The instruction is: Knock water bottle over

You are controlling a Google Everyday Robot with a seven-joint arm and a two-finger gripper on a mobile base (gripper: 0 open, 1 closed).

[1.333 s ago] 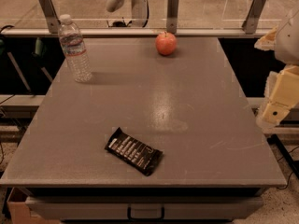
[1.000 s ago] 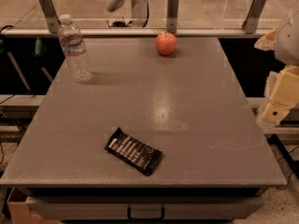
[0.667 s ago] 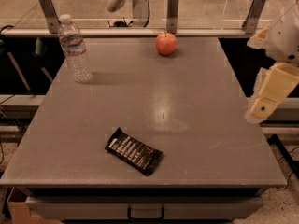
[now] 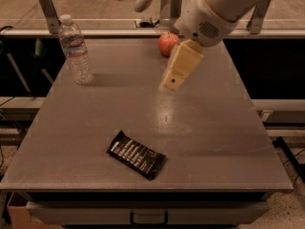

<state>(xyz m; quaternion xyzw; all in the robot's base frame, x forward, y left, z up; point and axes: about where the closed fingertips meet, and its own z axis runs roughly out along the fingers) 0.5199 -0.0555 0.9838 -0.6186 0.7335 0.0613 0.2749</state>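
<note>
- The gripper (image 4: 171, 82) hangs above the table's (image 4: 228, 142) back middle. I cannot tell whether it is clenched or released.
- The arm (image 4: 224, 8) is cut off by the top edge.
- The apple (image 4: 166, 44) is partly hidden behind the gripper.
- The bottle (image 4: 76, 51) stands upright at the back left, well apart from the gripper.
- A dark bar (image 4: 137, 154) lies near the grey table's front.
</note>
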